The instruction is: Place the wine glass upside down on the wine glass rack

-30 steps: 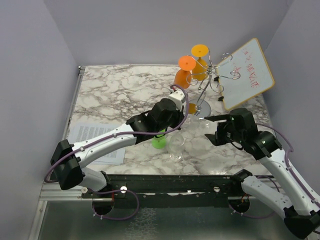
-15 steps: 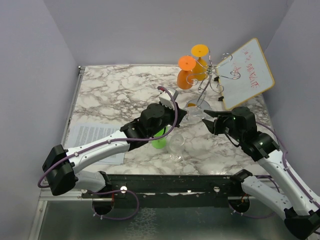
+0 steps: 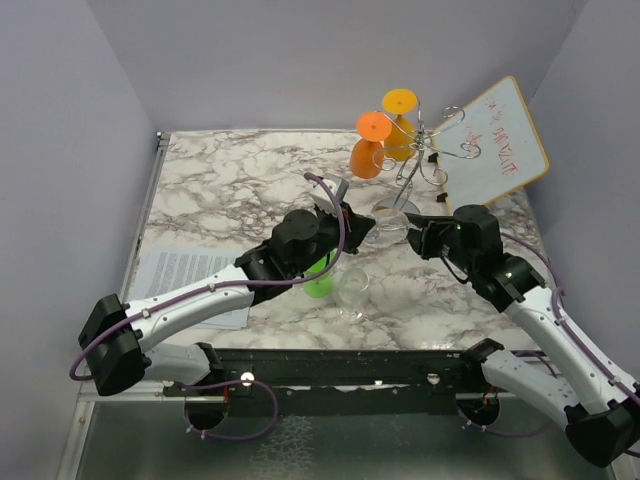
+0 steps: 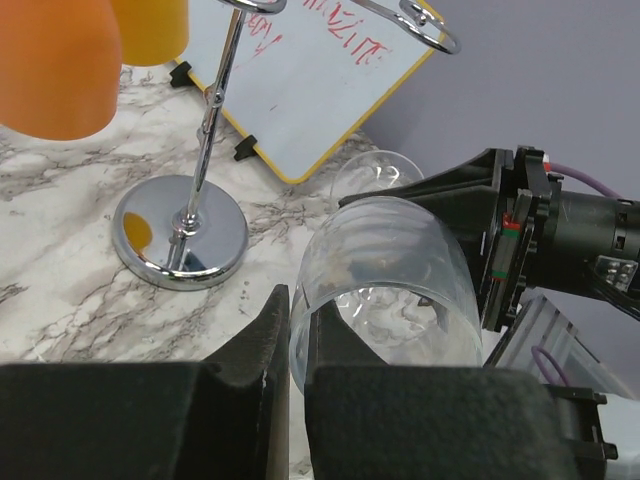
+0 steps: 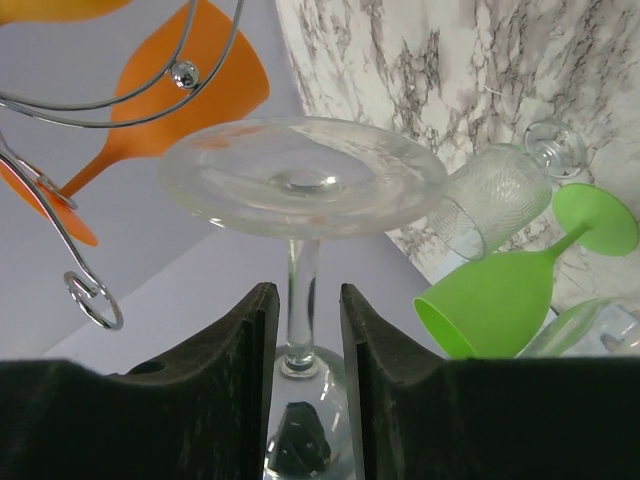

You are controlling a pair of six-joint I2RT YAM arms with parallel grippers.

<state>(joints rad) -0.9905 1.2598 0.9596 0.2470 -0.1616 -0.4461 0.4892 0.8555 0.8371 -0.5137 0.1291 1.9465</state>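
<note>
My left gripper [image 3: 357, 222] is shut on the rim of a clear wine glass [image 3: 385, 225], one finger inside the bowl and one outside, and holds it in the air on its side. In the left wrist view [image 4: 297, 305] the bowl [image 4: 390, 285] fills the centre. My right gripper [image 3: 414, 238] is open, its fingers on either side of the glass's stem [image 5: 298, 285], with a gap on each side, just below the round foot [image 5: 300, 175]. The wine glass rack [image 3: 422, 160] stands behind, on a shiny disc base [image 4: 180, 232], with two orange glasses [image 3: 368, 148] hanging upside down.
A green glass [image 3: 318, 280] stands upright and a clear glass [image 3: 352, 292] sits beside it near the front edge. A tilted whiteboard [image 3: 497, 145] stands right of the rack. A printed sheet [image 3: 190, 285] lies at the front left.
My left gripper has carried the clear glass up. My right gripper has moved left to meet it and now straddles the stem.
</note>
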